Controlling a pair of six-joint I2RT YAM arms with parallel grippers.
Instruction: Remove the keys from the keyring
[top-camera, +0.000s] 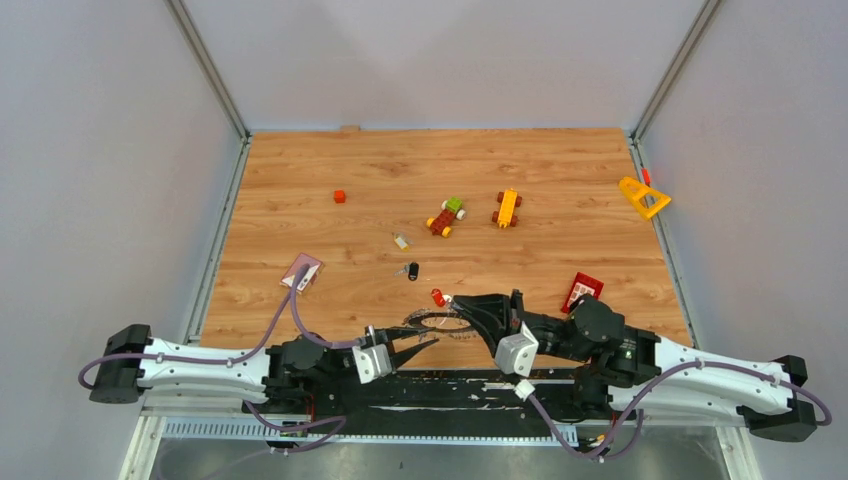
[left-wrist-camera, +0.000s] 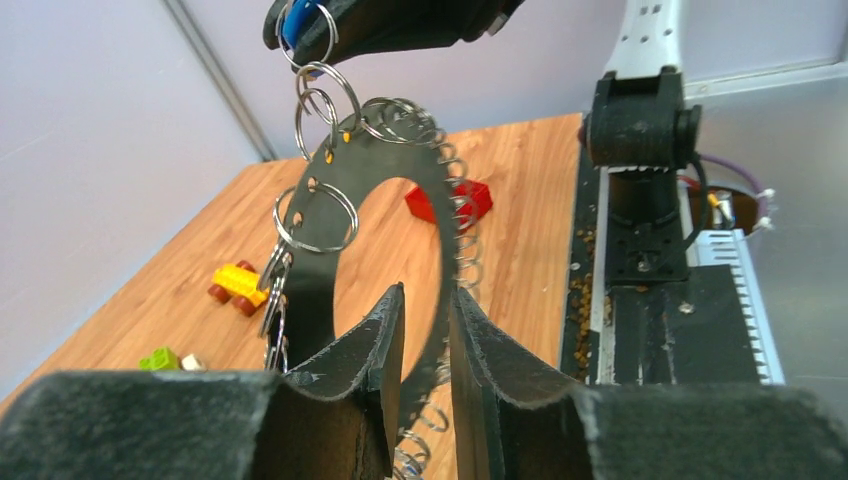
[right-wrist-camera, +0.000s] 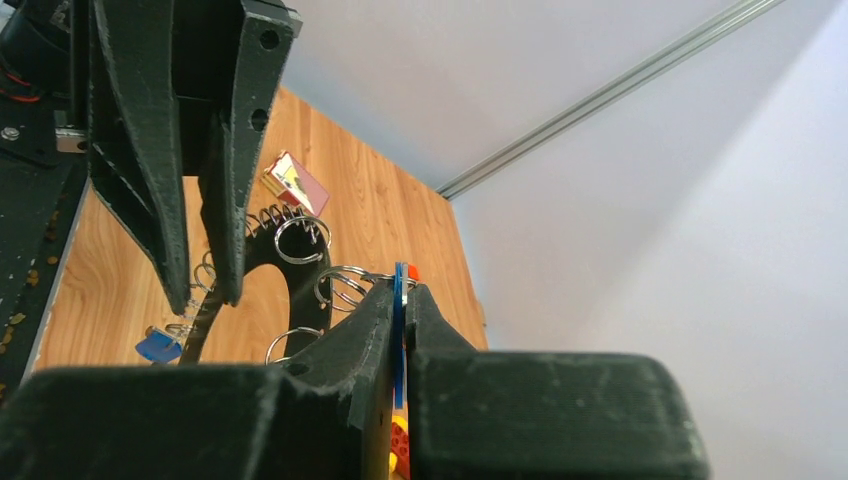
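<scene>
Keyring (left-wrist-camera: 312, 300): held up off the table (top-camera: 300, 190), left of the red block (top-camera: 582, 290), between the two grippers.
- Axis: from above it reads as a narrow oval, long way running from the left gripper (left-wrist-camera: 428, 305) across toward the block. In the left wrist view it stands upright out of the fingers, flat face and wide hole toward the camera.
- Look: flat dark-grey band, wire coil along the outer rim, small punched holes carrying silver split rings.

Left gripper: fingers slightly open at the keyring's lower band.

Right gripper (right-wrist-camera: 402, 292): fingers pressed together on a blue key (right-wrist-camera: 400, 310) at the keyring's top edge, on the block's side. The key is seen edge-on, long axis along the fingers, and a short chain of split rings joins it to the keyring.

Second blue key (right-wrist-camera: 158, 345): hangs from the keyring's low side.

Black key (top-camera: 412, 270): lies loose on the table, well left of the block.
</scene>
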